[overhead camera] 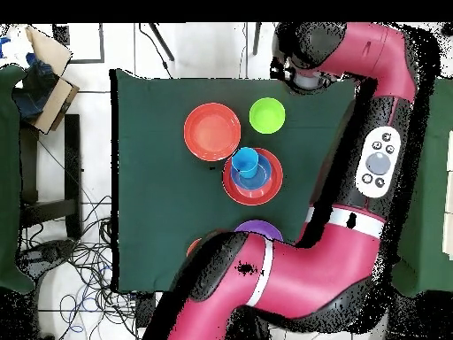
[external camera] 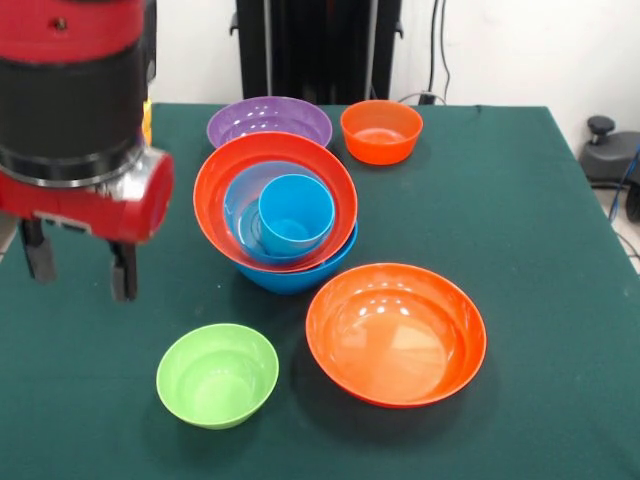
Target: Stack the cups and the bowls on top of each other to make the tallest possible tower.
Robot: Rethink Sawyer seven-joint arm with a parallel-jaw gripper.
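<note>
Pincer (external camera: 80, 268) open beside tower (external camera: 277, 215)

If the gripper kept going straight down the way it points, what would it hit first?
Probably bare green table: the gripper, fingers apart and empty, hangs left of the tower. The lime green bowl looks off its line, though depth is unclear.

1. The surface (external camera: 540, 200) was dark green.
2. The tower (external camera: 285, 215) showed orange and blue, with a sky-blue cup (external camera: 296, 213).
3. Loose bowls were purple (external camera: 268, 120), orange (external camera: 396, 333) and lime green (external camera: 217, 374).
4. The arm (external camera: 75, 110) was red and black.
</note>
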